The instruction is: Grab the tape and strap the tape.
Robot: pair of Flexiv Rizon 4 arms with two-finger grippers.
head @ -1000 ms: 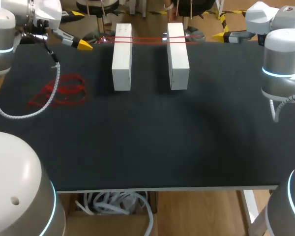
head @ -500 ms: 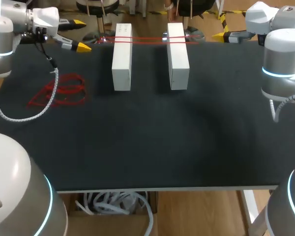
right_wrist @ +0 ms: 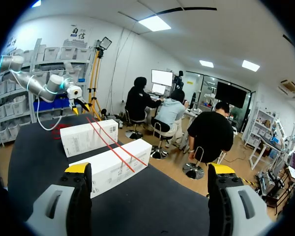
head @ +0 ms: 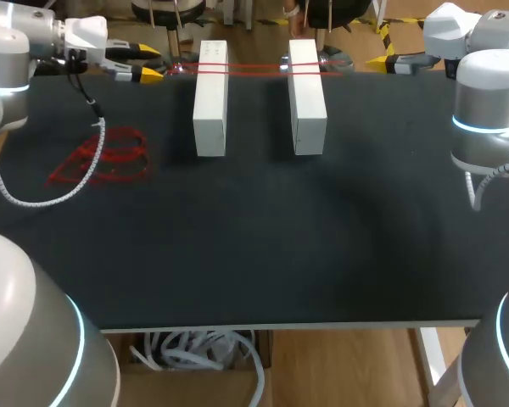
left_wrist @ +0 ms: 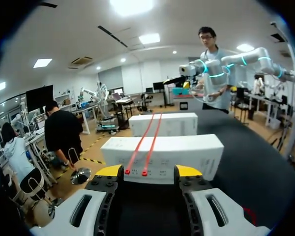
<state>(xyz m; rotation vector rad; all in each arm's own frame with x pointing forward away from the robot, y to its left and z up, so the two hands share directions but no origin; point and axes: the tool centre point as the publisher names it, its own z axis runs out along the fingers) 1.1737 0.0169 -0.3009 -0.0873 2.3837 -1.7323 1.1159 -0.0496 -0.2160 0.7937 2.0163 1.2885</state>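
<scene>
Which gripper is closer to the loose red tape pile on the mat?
Left. The left gripper hovers just beyond the red tape pile; the right gripper is far off on the other side, past both white boxes.

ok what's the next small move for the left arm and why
Probably ease the left end effector forward and shut on the ends of the red straps: its fingers stand open, and those ends stick out past the nearer white box, toward the gripper.
</scene>
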